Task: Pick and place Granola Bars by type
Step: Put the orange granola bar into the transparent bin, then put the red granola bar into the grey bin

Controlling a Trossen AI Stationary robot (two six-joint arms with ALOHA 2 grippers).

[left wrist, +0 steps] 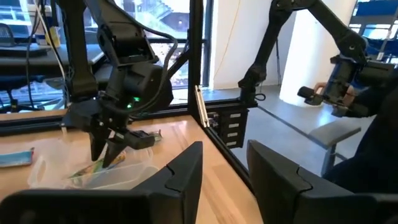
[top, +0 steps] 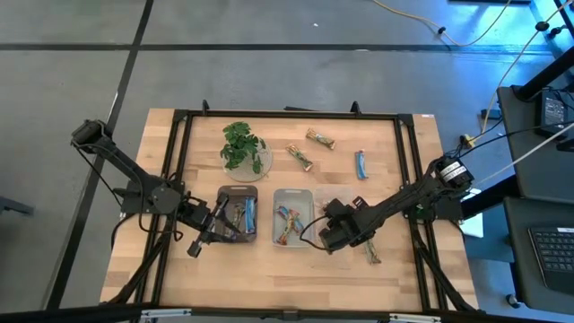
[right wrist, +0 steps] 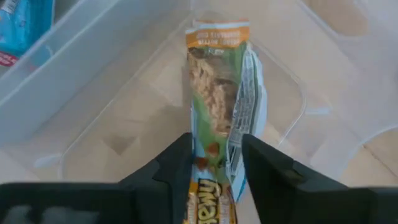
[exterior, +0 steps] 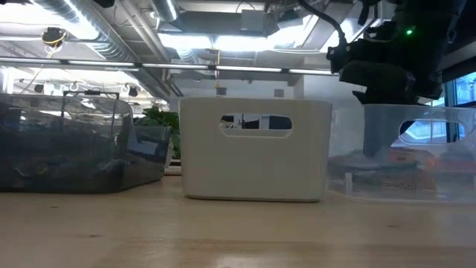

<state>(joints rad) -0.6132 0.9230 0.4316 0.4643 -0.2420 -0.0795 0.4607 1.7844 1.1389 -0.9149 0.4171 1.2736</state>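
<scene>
My right gripper is opening around a granola bar in a green, orange and white wrapper, over the clear bin. In the left wrist view the right gripper points down into the clear bin. My left gripper is open and holds nothing; it hovers at the near left corner of the dark bin. More bars lie in the dark bin and in the white bin. Loose bars lie flat on the table. My right gripper is letting go of the granola bar between its two fingers at one end, near the printed name. The bar runs along the fingers and sticks out ahead of them, down into the clear bin. Whether its far end rests on the bin floor, I cannot tell.
A leafy green plant on a round dish stands at the far side. The three bins stand side by side in the low view: dark, white, clear. A black frame borders the table. Bare wood lies near the front edge.
</scene>
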